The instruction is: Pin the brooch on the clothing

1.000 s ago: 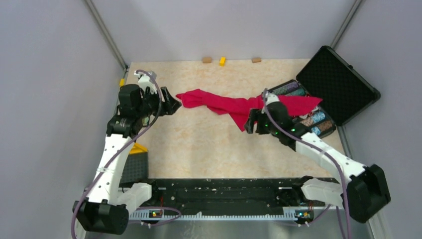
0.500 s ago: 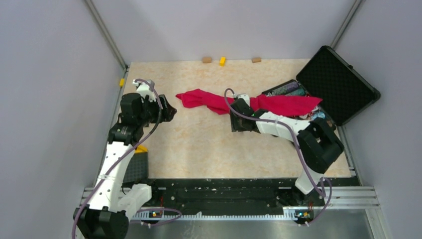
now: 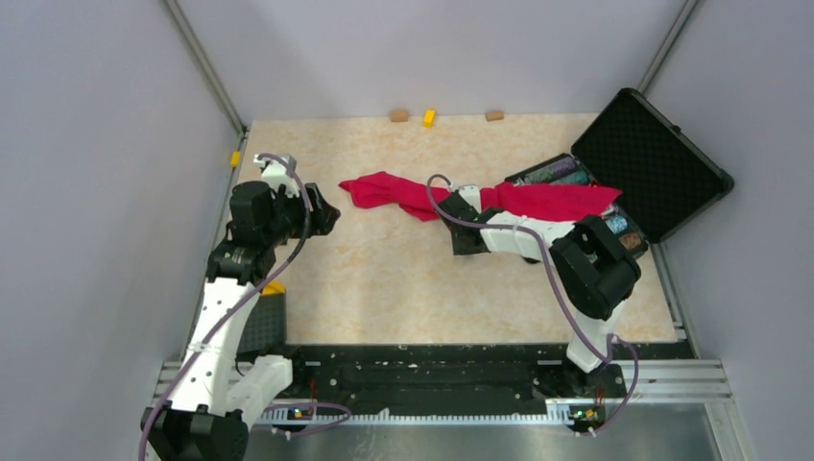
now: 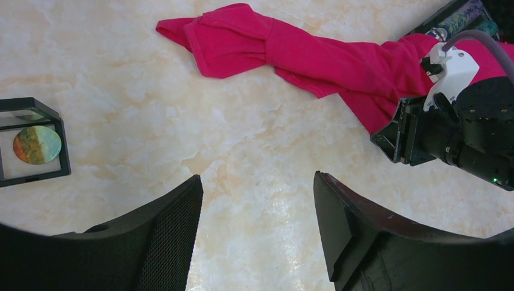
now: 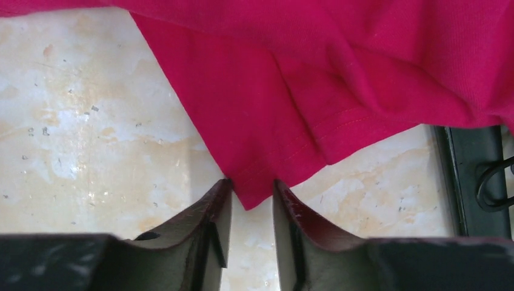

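Note:
The red T-shirt (image 3: 538, 200) lies bunched in a long strip across the table, with its right end draped over the black case. It also shows in the left wrist view (image 4: 315, 54). The brooch (image 4: 37, 144), a small round greenish-tan disc with some red, sits in a small black-framed holder (image 4: 60, 159) on the table, left of my left gripper. It cannot be made out in the top view. My left gripper (image 4: 257, 177) is open and empty above bare table. My right gripper (image 5: 251, 182) is narrowly open, its tips either side of the shirt's lower corner (image 5: 254, 151).
An open black case (image 3: 653, 163) with colourful trinkets (image 3: 614, 230) stands at the right edge, and its rim shows in the right wrist view (image 5: 479, 176). Three small blocks (image 3: 429, 117) lie along the far edge. A black-and-yellow block (image 3: 264, 307) sits near the left arm.
My right arm has folded in and its gripper has moved left, down to the shirt's lower corner. My left gripper has shifted only slightly. The shirt has hardly moved.

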### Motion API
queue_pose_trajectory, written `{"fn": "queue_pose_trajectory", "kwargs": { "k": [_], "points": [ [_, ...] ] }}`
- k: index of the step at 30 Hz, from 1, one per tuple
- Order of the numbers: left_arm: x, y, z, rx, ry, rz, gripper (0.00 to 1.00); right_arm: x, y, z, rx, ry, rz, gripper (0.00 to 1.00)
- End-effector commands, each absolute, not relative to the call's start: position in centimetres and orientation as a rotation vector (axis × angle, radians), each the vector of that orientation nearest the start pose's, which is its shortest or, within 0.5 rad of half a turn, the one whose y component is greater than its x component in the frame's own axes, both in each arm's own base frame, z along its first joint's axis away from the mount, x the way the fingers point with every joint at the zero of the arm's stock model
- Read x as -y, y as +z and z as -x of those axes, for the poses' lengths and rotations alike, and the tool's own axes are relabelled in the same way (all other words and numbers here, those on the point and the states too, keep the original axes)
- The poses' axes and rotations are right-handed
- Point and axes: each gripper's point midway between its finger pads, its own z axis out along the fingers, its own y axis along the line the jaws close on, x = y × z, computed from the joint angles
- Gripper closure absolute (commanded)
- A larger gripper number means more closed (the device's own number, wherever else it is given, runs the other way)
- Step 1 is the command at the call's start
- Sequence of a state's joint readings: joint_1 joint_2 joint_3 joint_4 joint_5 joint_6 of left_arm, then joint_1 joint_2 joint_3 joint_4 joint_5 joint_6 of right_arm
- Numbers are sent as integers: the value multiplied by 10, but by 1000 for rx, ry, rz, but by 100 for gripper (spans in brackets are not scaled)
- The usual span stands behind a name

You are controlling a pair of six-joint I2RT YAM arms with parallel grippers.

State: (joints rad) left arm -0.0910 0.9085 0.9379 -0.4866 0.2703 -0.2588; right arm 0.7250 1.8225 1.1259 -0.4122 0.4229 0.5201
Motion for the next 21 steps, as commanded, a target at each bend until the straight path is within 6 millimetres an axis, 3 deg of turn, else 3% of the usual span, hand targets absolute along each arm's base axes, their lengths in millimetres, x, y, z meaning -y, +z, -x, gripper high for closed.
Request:
{"fn": "queue_pose_trajectory", "kwargs": {
  "k": [1, 4, 6, 8, 10, 12, 17, 19, 21],
  "points": [
    [79, 247, -299, -2027, -458, -5, 29, -207, 16, -329, -2536, -135, 94, 77],
    [75, 244, -300, -2033, -427, 0, 29, -206, 25, -329, -2520, -113, 119, 99],
    [72, 245, -299, -2029, -407, 0, 29, -206, 45, -331, -2490, -88, 135, 100],
    [71, 247, -298, -2014, -397, -8, 29, -213, 82, -333, -2425, -14, 160, 100],
    [72, 250, -298, -1989, -398, -31, 29, -223, 138, -334, -2311, 86, 191, 100],
    [75, 254, -298, -1963, -413, -62, 29, -234, 208, -331, -2170, 217, 239, 100],
    [82, 261, -296, -1922, -440, -127, 30, -253, 380, -296, -1843, 576, 350, 100],
    [84, 262, -294, -1908, -441, -145, 30, -252, 433, -276, -1721, 673, 379, 100],
    [85, 266, -292, -1885, -440, -162, 30, -245, 472, -261, -1612, 719, 392, 100]
  ]
}}
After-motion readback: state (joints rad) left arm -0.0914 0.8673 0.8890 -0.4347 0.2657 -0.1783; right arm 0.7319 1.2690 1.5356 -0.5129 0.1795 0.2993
